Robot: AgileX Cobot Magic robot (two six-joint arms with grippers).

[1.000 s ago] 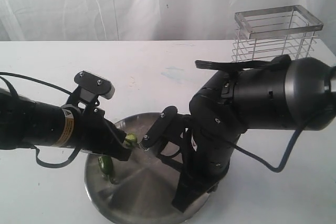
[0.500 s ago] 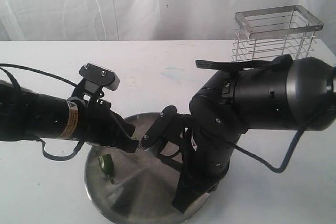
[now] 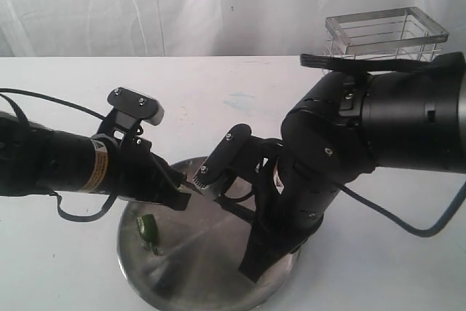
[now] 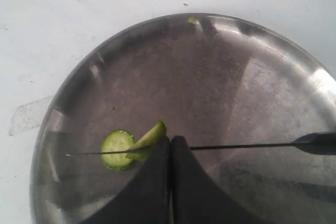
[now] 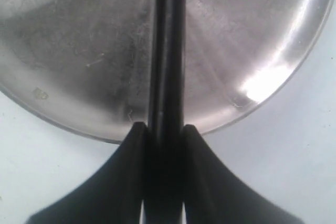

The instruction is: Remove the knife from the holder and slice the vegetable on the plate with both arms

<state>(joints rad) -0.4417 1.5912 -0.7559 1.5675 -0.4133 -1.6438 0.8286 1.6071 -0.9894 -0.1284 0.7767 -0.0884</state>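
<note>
On the exterior camera my left gripper (image 3: 180, 196) hangs over the left half of the large round brushed-steel plate (image 3: 135, 271), which sits toward the near edge of the white desk (image 3: 65, 92). The small glossy green vegetable (image 3: 149, 227) lies near the plate's left rim, apart from the gripper tip. I cannot read the jaws in that view. The left wrist camera shows them: the two black fingers (image 4: 157, 182) are pressed together with nothing between them. It also shows the vegetable in two pieces, a round cut disc (image 4: 116, 149) and a wedge (image 4: 150, 135) just beside the fingertips. The slim dark knife (image 4: 236, 146) crosses there edge-on, its point past the disc. Only the right wrist camera shows the grip: my right gripper (image 5: 164, 127) is clamped on the black handle at the plate's rim. The tall silver wire holder (image 3: 386, 30) stands at the desk's far right corner, partly behind the right arm (image 3: 408, 129).
</note>
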